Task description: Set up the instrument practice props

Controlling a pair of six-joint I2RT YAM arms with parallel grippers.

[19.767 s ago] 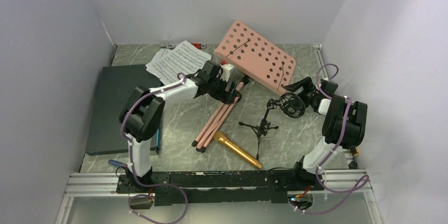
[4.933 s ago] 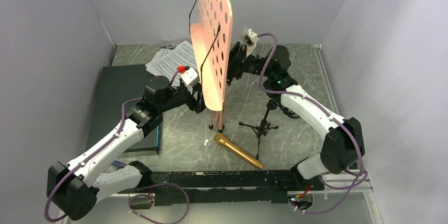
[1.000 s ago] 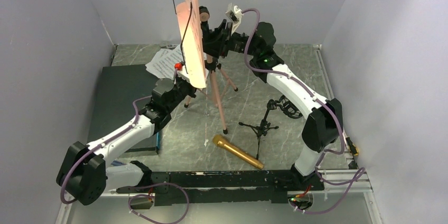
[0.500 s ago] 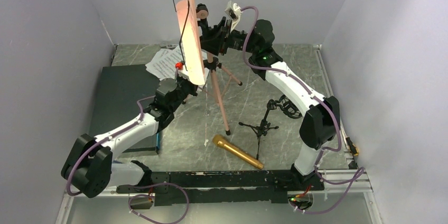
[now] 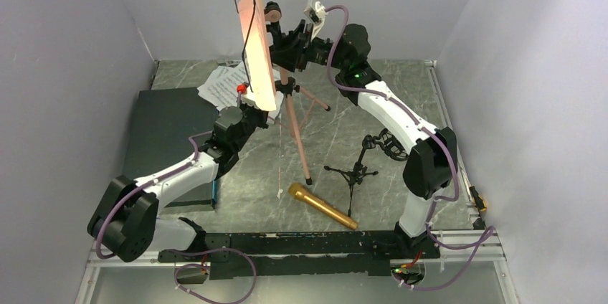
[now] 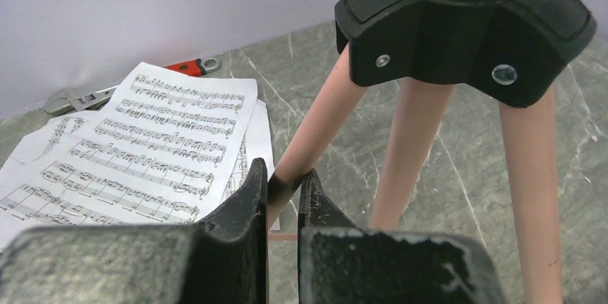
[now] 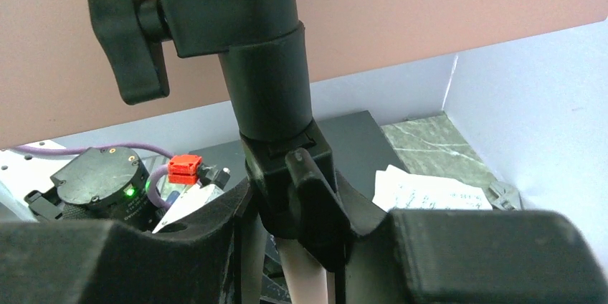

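The pink music stand point(image 5: 254, 28) stands upright at the back middle of the table, its panel edge-on and its tripod legs point(image 5: 297, 139) spread. My left gripper point(image 5: 264, 112) is shut on one pink leg point(image 6: 323, 121) just below the black leg hub point(image 6: 459, 24). My right gripper point(image 5: 287, 40) is shut on the black clamp collar point(image 7: 269, 82) under the panel point(image 7: 430, 3). White sheet-music pages point(image 5: 222, 85) lie behind the stand. The gold microphone point(image 5: 323, 206) lies near the front. The small black mic stand point(image 5: 355, 171) stands beside it.
A dark flat case point(image 5: 154, 139) lies along the left wall with a blue pen point(image 5: 214, 193) at its edge. A red-handled wrench point(image 6: 190, 67) rests by the back wall behind the pages point(image 6: 143, 146). Walls enclose the table on three sides.
The stand lay folded on the table and is now upright with its legs spread, and its top has shifted up and left. The left arm has reached further in with the leg. Both grippers have closed.
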